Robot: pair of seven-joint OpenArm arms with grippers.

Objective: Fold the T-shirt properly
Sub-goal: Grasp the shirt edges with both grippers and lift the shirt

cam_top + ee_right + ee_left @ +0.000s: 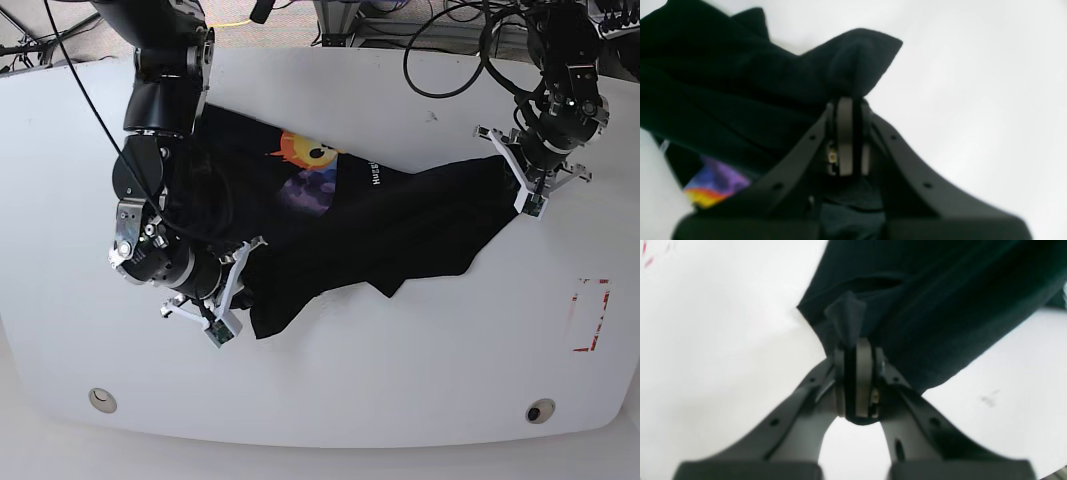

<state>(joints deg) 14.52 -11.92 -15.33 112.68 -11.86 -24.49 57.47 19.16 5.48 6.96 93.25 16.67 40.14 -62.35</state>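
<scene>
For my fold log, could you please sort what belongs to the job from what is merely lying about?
Job: T-shirt; left gripper and right gripper, each shut on its cloth.
Lying about: cables; red-marked label; white table.

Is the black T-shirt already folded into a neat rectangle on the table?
No. In the base view the T-shirt lies rumpled and stretched slantwise across the white table, its colourful print partly showing.

One T-shirt [380,225], one white desk [400,370], two end effectors: left [508,168], right [243,262].
</scene>
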